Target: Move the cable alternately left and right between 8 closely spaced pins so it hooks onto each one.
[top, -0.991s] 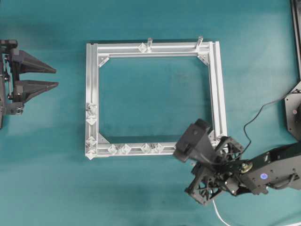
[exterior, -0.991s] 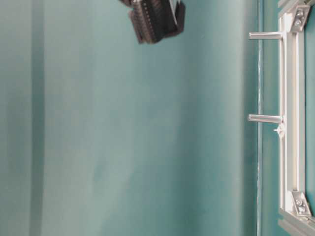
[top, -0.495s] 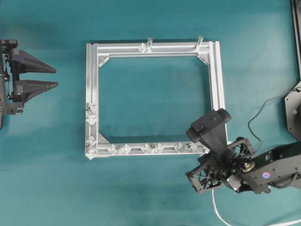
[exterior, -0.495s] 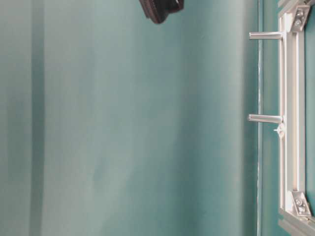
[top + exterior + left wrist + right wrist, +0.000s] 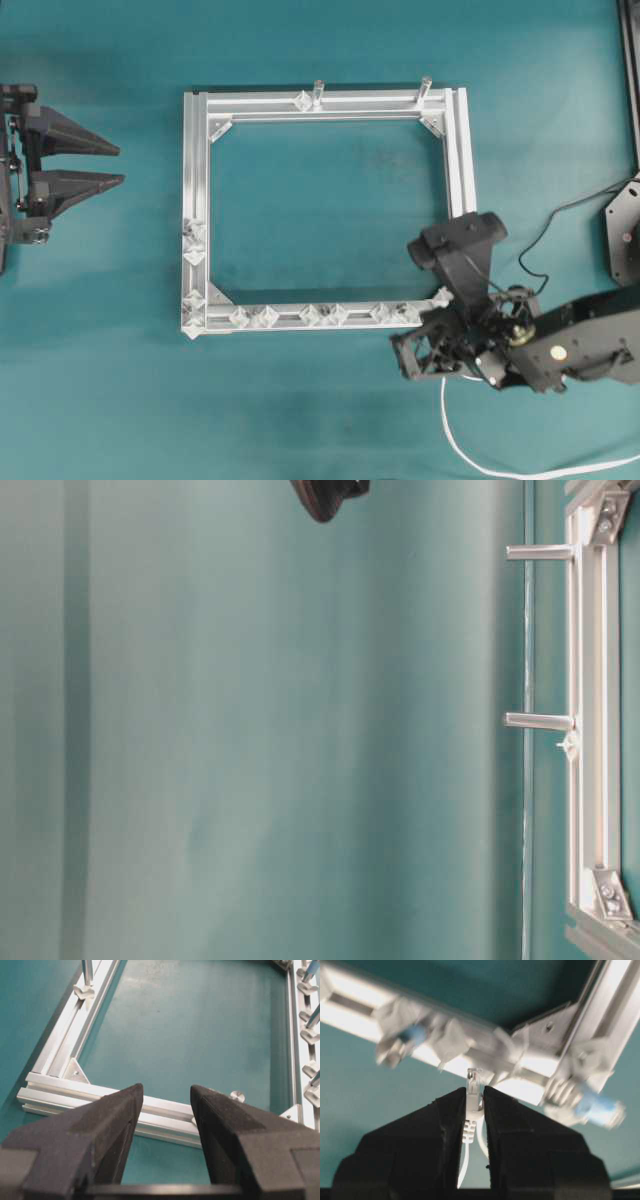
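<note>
The right gripper (image 5: 474,1100), clamped on the cable (image 5: 472,1091), has swung off the near rail, uncovering its rightmost pins (image 5: 441,297) for threading.

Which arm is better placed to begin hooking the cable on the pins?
The right. Its gripper already holds the cable beside the pins at the frame corner; the left gripper is open, empty and apart.

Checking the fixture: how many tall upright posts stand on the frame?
2. One post stands near the middle of the frame's top rail, the other near its right corner. The right arm covers part of the bottom corner.
</note>
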`<state>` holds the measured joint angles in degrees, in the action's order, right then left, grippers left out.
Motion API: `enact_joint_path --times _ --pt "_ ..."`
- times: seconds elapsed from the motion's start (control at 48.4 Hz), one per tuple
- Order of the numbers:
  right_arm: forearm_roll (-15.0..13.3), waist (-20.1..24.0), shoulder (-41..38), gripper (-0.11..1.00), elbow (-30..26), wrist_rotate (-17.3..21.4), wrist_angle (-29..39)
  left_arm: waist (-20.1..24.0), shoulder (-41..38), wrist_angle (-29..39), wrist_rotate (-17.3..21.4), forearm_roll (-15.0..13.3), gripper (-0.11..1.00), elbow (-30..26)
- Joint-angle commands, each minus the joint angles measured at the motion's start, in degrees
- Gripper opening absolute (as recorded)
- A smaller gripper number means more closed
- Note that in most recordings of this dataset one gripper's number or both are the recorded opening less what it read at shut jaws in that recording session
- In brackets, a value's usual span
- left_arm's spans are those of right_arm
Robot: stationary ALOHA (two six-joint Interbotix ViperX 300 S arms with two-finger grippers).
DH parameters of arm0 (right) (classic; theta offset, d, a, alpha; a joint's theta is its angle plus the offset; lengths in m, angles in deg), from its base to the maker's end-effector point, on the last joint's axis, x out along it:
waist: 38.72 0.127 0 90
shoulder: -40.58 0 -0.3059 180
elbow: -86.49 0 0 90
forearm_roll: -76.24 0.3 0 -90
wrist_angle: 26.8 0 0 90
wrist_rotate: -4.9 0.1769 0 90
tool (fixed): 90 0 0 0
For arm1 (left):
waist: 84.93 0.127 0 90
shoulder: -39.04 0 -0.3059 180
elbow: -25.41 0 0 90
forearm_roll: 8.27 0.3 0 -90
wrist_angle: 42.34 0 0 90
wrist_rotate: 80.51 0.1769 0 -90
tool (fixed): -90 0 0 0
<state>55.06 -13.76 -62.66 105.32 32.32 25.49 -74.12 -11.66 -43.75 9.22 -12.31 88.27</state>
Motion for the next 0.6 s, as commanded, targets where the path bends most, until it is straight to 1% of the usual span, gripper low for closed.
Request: enact_joint_path --times 0.0,0.206,0.578 --pt "-0.8 -1.1 1.7 0.14 -0.1 0.0 0.3 -0.1 -0.2 -0.3 -0.4 0.2 0.53 -0.5" --pt "-1.1 -3.1 1.7 0.14 0.3 0.0 0.3 -0.2 -0.2 -0.3 -0.7 0.2 0.53 -0.5" --pt "-1.1 -3.2 1.7 0.14 0.3 0.2 0.0 -0.2 -0.2 -0.3 -0.7 0.2 0.53 0.0"
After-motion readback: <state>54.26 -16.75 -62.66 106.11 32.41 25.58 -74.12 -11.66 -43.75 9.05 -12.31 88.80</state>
